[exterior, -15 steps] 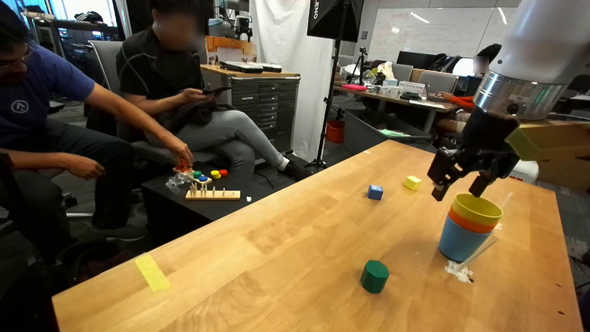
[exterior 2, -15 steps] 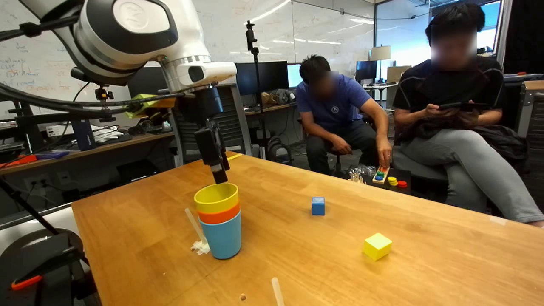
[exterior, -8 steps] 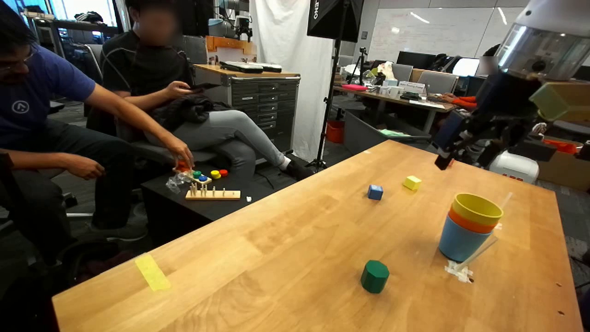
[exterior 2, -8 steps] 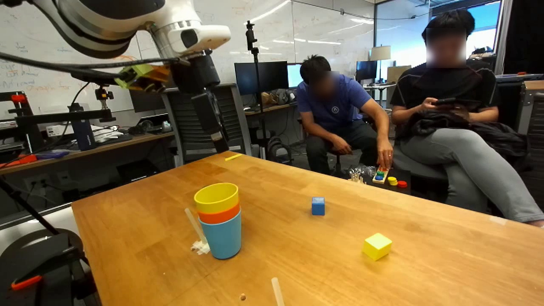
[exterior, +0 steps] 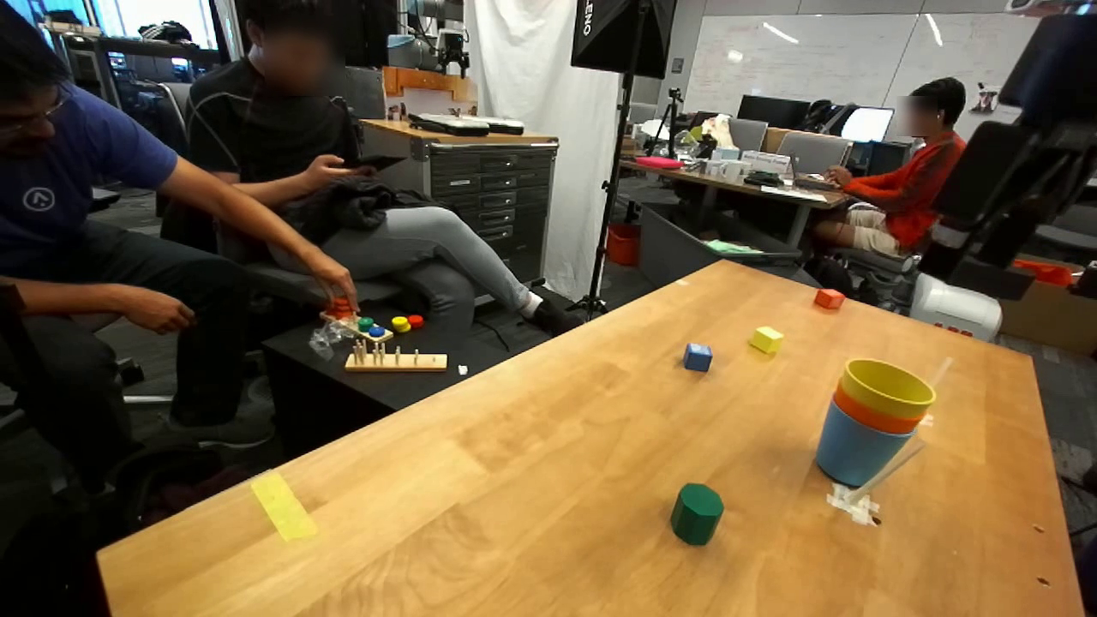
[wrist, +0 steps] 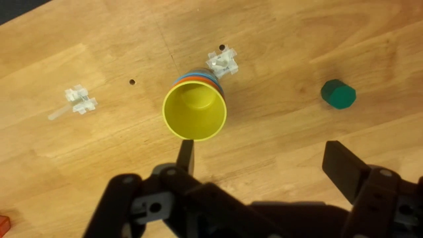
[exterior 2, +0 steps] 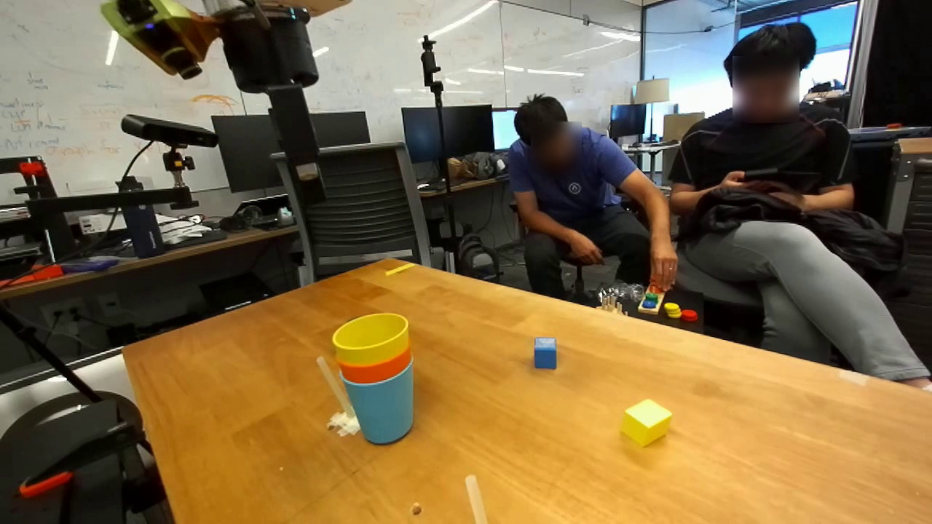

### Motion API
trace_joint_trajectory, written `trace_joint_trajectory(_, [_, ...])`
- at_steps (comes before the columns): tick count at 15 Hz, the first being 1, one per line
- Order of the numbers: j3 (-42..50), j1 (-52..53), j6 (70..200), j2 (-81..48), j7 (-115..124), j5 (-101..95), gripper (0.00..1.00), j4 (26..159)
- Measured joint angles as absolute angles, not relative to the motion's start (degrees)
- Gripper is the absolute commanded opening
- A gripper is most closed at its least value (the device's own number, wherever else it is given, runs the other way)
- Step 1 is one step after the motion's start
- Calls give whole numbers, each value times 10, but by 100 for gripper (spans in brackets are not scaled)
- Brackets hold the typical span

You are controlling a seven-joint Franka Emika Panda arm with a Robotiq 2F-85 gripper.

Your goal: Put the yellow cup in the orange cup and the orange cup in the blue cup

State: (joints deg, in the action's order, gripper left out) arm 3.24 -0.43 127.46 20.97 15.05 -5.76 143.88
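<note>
The yellow cup (exterior 2: 370, 343) sits inside the orange cup (exterior 2: 376, 368), and the orange cup inside the blue cup (exterior 2: 381, 409), which stands upright on the tabletop (exterior 2: 240, 437). In both exterior views the stack reads yellow rim on top, a band of orange below, then the blue wall. The wrist view looks down into the yellow cup and shows its round floor, which the exterior views hide.

A clear straw (exterior 2: 331, 378), its foot held by white tape (exterior 2: 344, 423), leans just beside the blue cup; I cannot tell whether they touch. A blue block (exterior: 697, 357) and a yellow block (exterior: 767, 340) show in both exterior views, well apart from the cups. A green block (exterior: 697, 514) appears in an exterior view, near and left of the cups, and in the wrist view, to their right. A red block (exterior: 829, 299) lies by the far edge in an exterior view.

The arm's black end (exterior 2: 268, 47) hangs high at the left in an exterior view, jaws pointing down, well apart from the cups. They are spread wide, with wood showing between them in the wrist view.
</note>
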Motion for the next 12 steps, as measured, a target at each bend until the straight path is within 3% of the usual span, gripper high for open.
trace_joint_trajectory(12, [31, -5, 1229, 240, 125, -58, 100, 1438])
